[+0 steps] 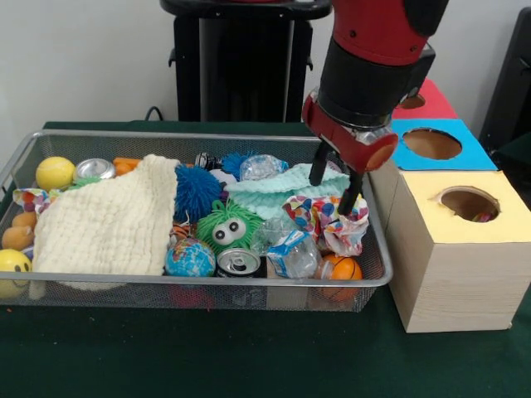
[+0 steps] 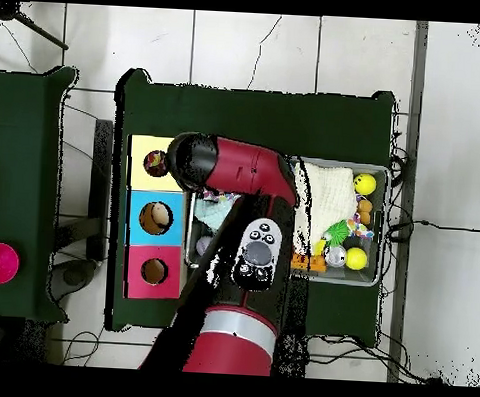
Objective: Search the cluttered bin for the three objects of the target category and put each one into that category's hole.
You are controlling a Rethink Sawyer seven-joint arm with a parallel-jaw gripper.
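Note:
A wire mesh bin (image 1: 274, 286) holds a jumble of things. My gripper (image 1: 334, 184) hangs open at the bin's right end, with nothing between its fingers. Its tips hover just above a teal cloth (image 1: 270, 197) and a crumpled colourful wrapper (image 1: 336, 222). Nearby lie a crushed clear bottle (image 1: 290, 250), a drink can (image 1: 239, 263), an orange ball (image 1: 340, 268), a green fuzzy ball with eyes (image 1: 228, 225), a blue spiky ball (image 1: 197, 191) and a globe ball (image 1: 190, 259). In the overhead view the arm (image 2: 240, 177) hides the gripper and the bin's right half.
Right of the bin stand three boxes with round holes: yellow (image 1: 448, 265), blue (image 1: 469, 156) and red (image 1: 436, 101). A cream cloth (image 1: 112, 220) covers the bin's left part, beside a yellow ball (image 1: 55, 172), a second can (image 1: 94, 169) and a smiley ball (image 1: 12, 267).

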